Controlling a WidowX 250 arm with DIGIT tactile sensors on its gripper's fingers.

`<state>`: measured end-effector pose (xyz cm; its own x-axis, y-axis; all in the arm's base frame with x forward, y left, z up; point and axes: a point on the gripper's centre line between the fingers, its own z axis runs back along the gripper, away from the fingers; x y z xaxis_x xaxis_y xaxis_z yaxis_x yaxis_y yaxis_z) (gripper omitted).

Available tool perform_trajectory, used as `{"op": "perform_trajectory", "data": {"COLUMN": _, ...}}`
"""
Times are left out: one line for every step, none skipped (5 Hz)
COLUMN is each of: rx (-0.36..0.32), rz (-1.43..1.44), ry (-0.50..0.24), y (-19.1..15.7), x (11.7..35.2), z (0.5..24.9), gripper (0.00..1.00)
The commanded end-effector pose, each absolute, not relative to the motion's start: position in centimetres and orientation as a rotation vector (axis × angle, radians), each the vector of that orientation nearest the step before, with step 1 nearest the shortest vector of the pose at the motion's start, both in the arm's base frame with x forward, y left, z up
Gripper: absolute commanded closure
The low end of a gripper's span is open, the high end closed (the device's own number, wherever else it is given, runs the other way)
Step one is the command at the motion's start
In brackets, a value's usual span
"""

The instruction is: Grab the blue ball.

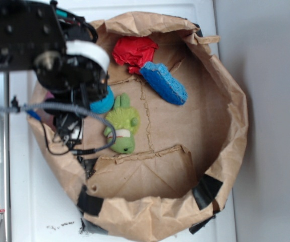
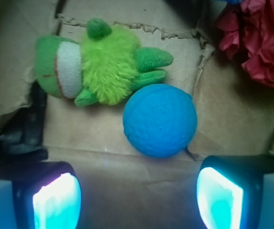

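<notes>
Pincer pads sit spread wide apart at the bottom of my wrist view, nothing between them yet. One blue ball lies on the bag floor just ahead, touching the one green plush. Also one red cloth and one blue sponge. I'd say approach is done; lowering and closing remain.
</notes>
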<state>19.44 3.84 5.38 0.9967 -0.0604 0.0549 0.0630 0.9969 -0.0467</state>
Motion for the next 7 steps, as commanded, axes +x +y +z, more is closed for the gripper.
{"op": "perform_trajectory", "data": {"rx": 0.038, "rz": -0.047, "ry": -0.080, "y": 2.9, "x": 19.3, "z": 3.0, "gripper": 0.00}}
{"op": "perform_trajectory", "data": {"rx": 0.052, "rz": -0.041, "ry": -0.092, "y": 3.1, "x": 19.8, "z": 2.4, "gripper": 0.00}}
{"op": "perform_trajectory", "data": {"rx": 0.050, "rz": -0.042, "ry": -0.080, "y": 3.2, "x": 19.6, "z": 2.8, "gripper": 1.00}}
{"op": "perform_trajectory", "data": {"rx": 0.028, "rz": -0.036, "ry": -0.071, "y": 2.9, "x": 20.6, "z": 3.9, "gripper": 1.00}}
{"op": "perform_trajectory", "data": {"rx": 0.014, "rz": -0.011, "ry": -0.056, "y": 2.7, "x": 21.1, "z": 5.0, "gripper": 1.00}}
{"op": "perform_trajectory", "data": {"rx": 0.000, "rz": -0.020, "ry": -0.043, "y": 3.1, "x": 21.4, "z": 5.7, "gripper": 0.59}}
{"op": "perform_trajectory", "data": {"rx": -0.029, "rz": -0.050, "ry": -0.032, "y": 3.7, "x": 21.3, "z": 7.1, "gripper": 0.00}}
